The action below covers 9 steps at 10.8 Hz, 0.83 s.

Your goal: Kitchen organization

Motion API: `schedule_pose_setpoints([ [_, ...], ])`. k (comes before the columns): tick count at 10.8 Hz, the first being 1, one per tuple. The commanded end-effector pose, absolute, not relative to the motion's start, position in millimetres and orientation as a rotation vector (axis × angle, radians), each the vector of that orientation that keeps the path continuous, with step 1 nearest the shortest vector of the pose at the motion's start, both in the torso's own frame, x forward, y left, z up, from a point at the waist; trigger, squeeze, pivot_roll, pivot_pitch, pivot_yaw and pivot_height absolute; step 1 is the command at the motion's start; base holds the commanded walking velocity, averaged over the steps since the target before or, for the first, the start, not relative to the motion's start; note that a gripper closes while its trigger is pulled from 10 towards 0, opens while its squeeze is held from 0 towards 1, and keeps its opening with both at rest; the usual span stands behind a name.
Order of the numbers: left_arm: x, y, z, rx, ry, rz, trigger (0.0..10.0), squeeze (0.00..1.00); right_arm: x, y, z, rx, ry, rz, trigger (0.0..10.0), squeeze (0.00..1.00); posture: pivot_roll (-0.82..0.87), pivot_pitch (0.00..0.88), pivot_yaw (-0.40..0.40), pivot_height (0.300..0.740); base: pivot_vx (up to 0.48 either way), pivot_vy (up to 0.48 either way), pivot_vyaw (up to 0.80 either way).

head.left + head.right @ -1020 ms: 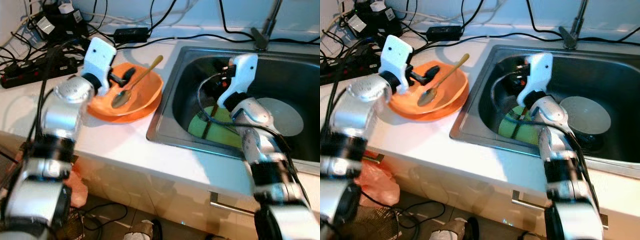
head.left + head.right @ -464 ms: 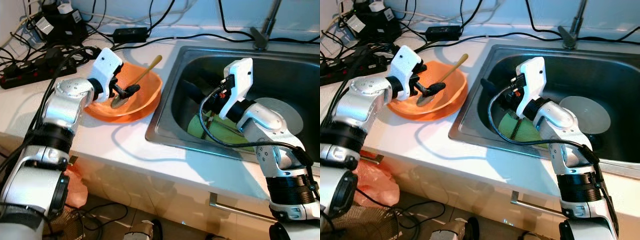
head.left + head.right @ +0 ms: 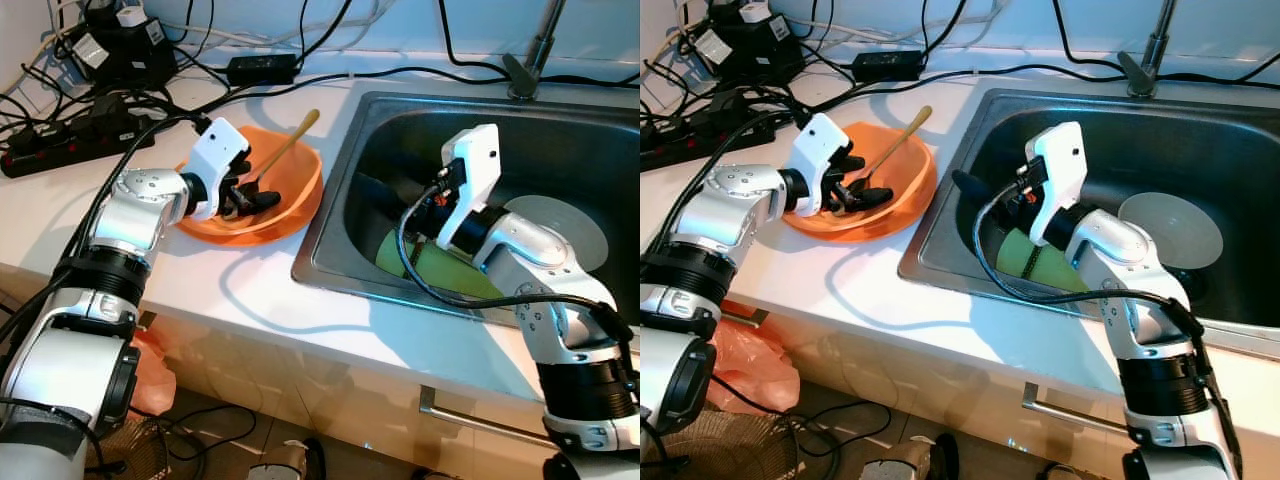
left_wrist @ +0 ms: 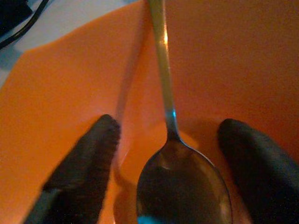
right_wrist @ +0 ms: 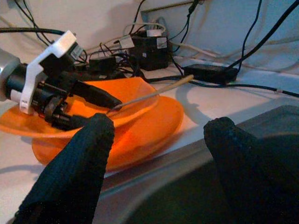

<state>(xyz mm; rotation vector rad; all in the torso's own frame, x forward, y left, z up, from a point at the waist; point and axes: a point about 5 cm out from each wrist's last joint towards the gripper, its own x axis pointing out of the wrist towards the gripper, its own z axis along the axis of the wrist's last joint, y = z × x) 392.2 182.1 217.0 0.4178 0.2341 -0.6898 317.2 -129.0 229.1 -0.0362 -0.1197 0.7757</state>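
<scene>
Orange plastic, a shallow bowl [image 3: 290,185] resting on a matching orange plate [image 5: 154,126], sits on our white counter [image 3: 250,290] just beside the stainless steel sink [image 3: 330,235]. Lying in that bowl is the gold-toned metal spoon [image 4: 180,186], its scoop low in the hollow and its handle slanting up over the far rim toward the black cables [image 3: 300,60] at the wall.

We judge the step in hand to be lifting this spoon out. To do it well, we should close on the narrow neck just above the scoop, where the metal is thin enough to pinch firmly, and keep both fingertips level with the bowl's floor so neither rides up the curved wall. The bowl looks light, so a sideways push could slide it on its plate; a straight squeeze followed by a straight lift seems safest.

Our left claw [image 3: 250,197] is down inside the bowl, spread wide, with one black finger on either side of the scoop. It holds nothing, and we cannot tell whether the tips touch the plastic.

Our right claw [image 3: 985,197] hangs over the near-left part of the sink, above a green plate [image 3: 440,275], also spread wide and empty. A round grey plate [image 3: 575,225] lies farther along the basin.
</scene>
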Motion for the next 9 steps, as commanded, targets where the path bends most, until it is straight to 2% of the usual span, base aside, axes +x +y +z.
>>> schedule_pose_setpoints([
  [1,393.3,186.6,219.1,0.419,0.24,-0.684,0.0,0.0,311.6,-122.0,231.1,-0.044,-0.123,0.827,10.0,0.0,0.12,0.118,0.169,0.74,0.0,0.0,0.0],
  [9,396.8,192.2,221.4,0.413,0.197,-0.645,0.0,0.0,311.5,-119.6,226.3,-0.061,-0.104,0.841,10.0,0.0,0.11,0.113,0.164,0.74,0.0,0.0,0.0],
])
